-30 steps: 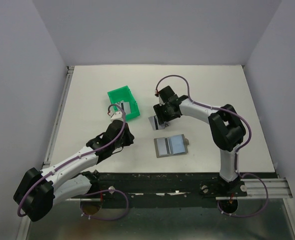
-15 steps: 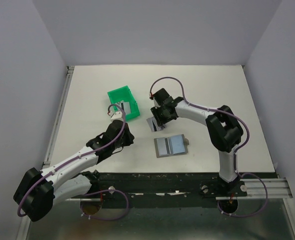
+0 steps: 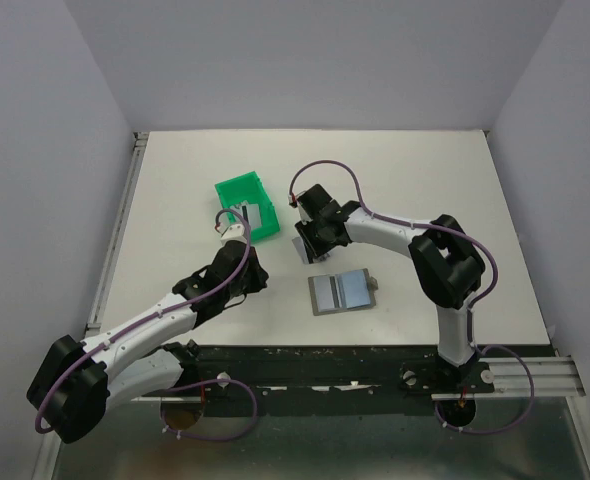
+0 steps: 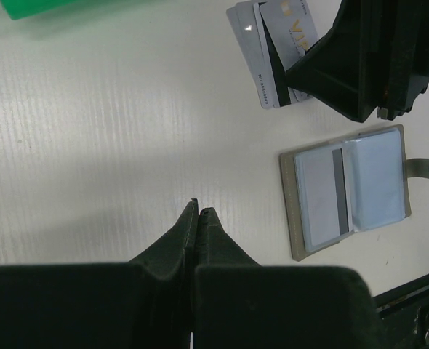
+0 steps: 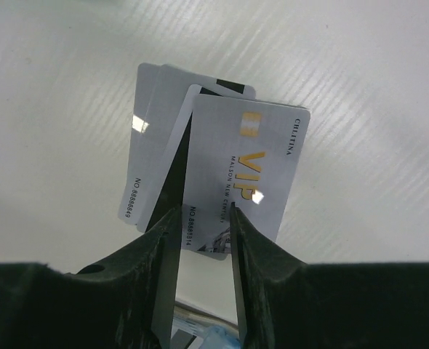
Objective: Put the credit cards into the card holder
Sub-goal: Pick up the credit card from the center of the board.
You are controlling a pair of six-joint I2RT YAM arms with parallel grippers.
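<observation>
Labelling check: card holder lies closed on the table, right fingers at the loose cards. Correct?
Not closed: the card holder lies open, with one card in a pocket, per the left wrist view. The right fingers are at the loose cards.

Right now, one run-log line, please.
left end effector shut | right end effector partly open over credit cards | card holder lying open

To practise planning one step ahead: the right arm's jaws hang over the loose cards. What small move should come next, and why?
Probably close the jaws on the top card: they stand apart with its corner between them, and the wallet lies open nearby, ready to take it.
</observation>
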